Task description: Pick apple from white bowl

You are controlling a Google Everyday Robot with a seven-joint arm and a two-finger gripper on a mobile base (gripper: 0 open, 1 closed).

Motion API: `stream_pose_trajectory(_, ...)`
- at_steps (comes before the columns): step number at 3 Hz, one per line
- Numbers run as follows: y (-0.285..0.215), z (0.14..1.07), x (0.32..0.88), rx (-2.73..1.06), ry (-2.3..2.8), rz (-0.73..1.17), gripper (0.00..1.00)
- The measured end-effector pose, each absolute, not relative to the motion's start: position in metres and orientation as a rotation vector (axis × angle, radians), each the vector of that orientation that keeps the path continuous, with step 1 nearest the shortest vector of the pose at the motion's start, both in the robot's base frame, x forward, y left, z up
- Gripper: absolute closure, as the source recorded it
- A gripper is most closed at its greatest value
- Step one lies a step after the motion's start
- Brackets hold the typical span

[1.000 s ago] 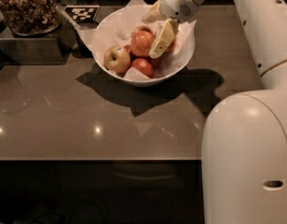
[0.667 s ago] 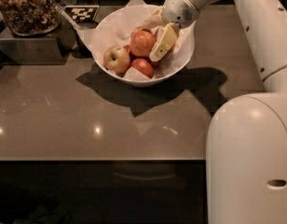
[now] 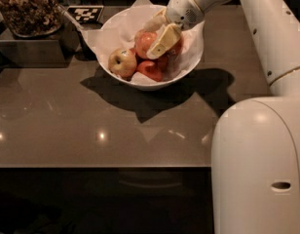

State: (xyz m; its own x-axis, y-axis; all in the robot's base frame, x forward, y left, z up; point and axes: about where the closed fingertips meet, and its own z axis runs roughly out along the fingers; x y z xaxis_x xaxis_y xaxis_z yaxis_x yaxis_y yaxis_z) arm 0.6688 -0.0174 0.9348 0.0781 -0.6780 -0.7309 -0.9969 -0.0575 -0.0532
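The white bowl, lined with crumpled white paper, stands at the back middle of the brown table. The large red-orange apple lies on top of the fruit in it. My gripper reaches down into the bowl from the upper right and is open. One pale finger lies across the apple's right side, and the other is behind the apple near the paper. The apple rests among the other fruit.
A yellow-green apple and smaller deep-red apples share the bowl. A dark container of brown snacks and a checkered tag stand at the back left. My white body fills the lower right. The table's front edge runs across.
The gripper has shifted slightly left and lower over the red-orange apple. The bowl and fruit have not moved.
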Motion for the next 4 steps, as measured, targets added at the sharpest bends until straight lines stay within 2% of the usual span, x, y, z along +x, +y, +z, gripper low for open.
stream_pose_trajectory(2,-0.034,0.941,0.671,-1.730,1.702,0.665,0.81)
stream_pose_trajectory(3,-0.051,0.935,0.667,-1.696,1.739,0.645,1.00)
stream_pose_trajectory(4,-0.051,0.933,0.667,-1.696,1.742,0.648,1.00)
